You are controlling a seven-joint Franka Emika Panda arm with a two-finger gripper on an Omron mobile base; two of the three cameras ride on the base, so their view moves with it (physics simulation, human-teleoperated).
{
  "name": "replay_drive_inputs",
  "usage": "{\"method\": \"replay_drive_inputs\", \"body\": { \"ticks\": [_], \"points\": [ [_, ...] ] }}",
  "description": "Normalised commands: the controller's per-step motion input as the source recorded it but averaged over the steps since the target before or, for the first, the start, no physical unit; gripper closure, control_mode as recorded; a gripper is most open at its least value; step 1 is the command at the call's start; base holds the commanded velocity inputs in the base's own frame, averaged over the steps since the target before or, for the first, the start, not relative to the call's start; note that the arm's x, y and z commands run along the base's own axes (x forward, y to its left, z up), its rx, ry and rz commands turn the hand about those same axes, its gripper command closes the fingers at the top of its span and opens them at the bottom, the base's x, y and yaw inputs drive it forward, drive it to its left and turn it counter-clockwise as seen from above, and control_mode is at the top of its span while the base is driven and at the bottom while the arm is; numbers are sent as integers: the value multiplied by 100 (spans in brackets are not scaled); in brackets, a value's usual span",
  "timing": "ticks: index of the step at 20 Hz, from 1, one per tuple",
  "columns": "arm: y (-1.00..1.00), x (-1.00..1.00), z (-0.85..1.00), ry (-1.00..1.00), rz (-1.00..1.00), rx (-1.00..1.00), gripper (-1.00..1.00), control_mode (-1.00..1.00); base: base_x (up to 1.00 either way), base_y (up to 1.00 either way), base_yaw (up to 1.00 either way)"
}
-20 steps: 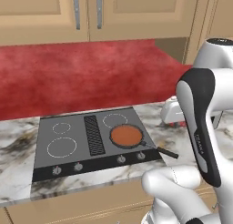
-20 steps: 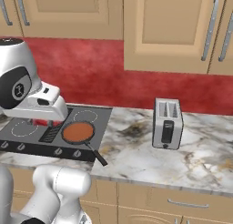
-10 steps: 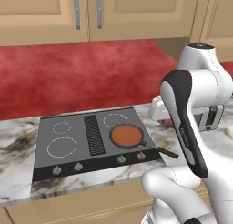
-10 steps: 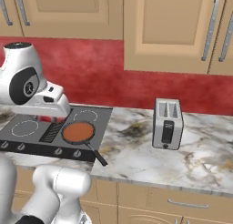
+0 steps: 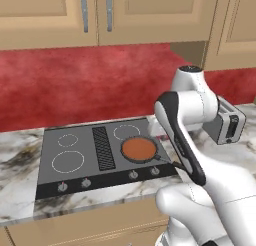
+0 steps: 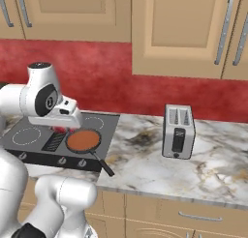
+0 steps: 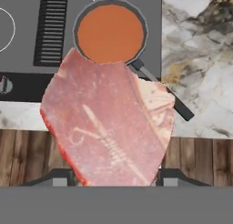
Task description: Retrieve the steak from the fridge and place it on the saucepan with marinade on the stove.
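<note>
Clamped on the steak (image 7: 107,127) with the gripper (image 7: 113,180), hanging in front. Saucepan (image 7: 110,32) of marinade (image 5: 139,148) sitting on the stove (image 5: 55,176).

We see a silver two-slot toaster (image 6: 178,131) standing upright on the marbled counter (image 6: 145,159), well apart to the right. Behind it runs a red backsplash (image 6: 121,77), with tan wall cabinets (image 6: 179,31) above.

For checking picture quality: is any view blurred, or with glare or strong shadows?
Hand view: the steak looms large, its edges crisp, hiding part of the saucepan. Left and right base views: even flat light, no glare, no blur, only faint shadows.
</note>
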Motion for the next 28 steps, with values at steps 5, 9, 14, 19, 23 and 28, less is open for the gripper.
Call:
{"method": "replay_drive_inputs", "body": {
  "ticks": [5,9,14,19,23,28],
  "points": [
    [0,35,-76,-3,0,0,100,-100,0,0,0],
    [0,21,-75,-7,0,0,100,-100,0,0,0],
    [0,31,-46,-12,0,0,100,-100,0,0,0],
    [1,47,-4,-9,-1,0,100,-100,0,0,0],
    [5,57,2,2,-3,0,100,-100,0,0,0],
    [7,59,2,4,-2,0,100,-100,0,0,0]
  ]
}}
